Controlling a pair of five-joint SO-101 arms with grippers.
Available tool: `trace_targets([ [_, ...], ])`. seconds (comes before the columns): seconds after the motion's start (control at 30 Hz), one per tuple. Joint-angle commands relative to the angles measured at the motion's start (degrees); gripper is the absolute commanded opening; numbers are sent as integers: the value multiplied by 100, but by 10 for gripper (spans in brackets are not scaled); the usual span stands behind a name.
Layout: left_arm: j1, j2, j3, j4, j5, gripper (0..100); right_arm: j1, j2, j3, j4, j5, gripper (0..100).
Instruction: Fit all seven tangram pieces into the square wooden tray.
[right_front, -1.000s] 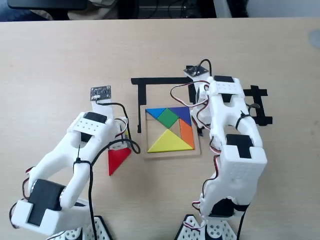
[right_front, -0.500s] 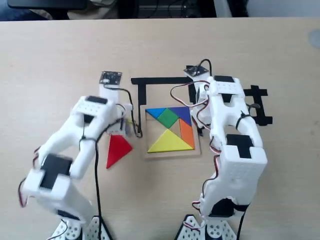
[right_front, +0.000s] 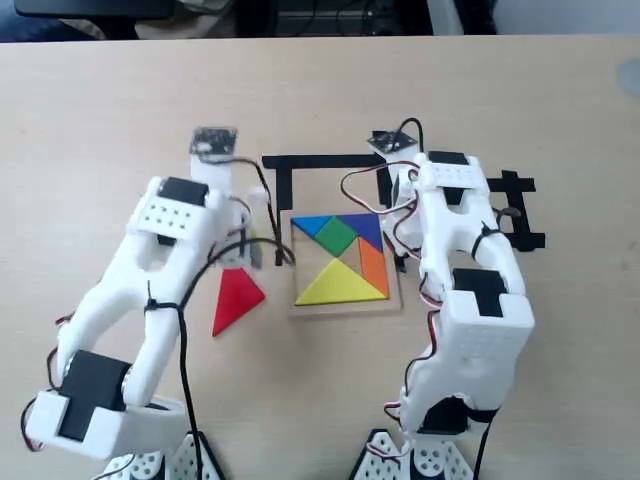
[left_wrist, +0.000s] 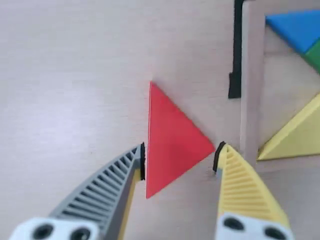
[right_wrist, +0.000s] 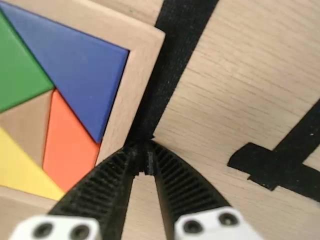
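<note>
From above, the tray (right_front: 342, 306) on the table (right_front: 120, 110) holds five coloured pieces: a blue triangle (right_front: 311, 225), a green square (right_front: 337, 237), a dark blue triangle (right_front: 369, 228), an orange piece (right_front: 372, 266) and a big yellow triangle (right_front: 340, 284). Its left side is bare. The red triangle (right_front: 235, 300) lies flat on the table just beside the tray, not yet fitted; it looks to belong in that bare side.

From the left wrist, the left pincer (left_wrist: 179, 156) is open, one tip at each side of the red triangle.

From the right wrist, the right pincer (right_wrist: 145, 156) is closed on nothing, tips over the black tape (right_wrist: 175, 45) beside the tray's rim. A tan patch (right_wrist: 27, 120) between green, orange and yellow may be a seventh piece or bare wood; I cannot tell.
</note>
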Motion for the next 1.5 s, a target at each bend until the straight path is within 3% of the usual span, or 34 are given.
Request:
trace_targets([
  [0.0, 31, -44, 303, -229, 308, 250, -114, 4, 40, 79, 70, 11],
  [0.17, 189, 308, 822, -1055, 589, 267, -97, 4, 40, 79, 70, 11],
  [0.5, 330, -176, 998, -1125, 642, 301, -97, 4, 40, 79, 70, 11],
  [0.7, 136, 9, 1341, -1574, 589, 300, -97, 4, 40, 79, 70, 11],
  [1.3, 127, 158, 1270, -1574, -70, 299, -97, 4, 40, 79, 70, 11],
  [1.47, 119, 782, 760, -1521, -229, 298, -97, 4, 40, 79, 70, 11],
])
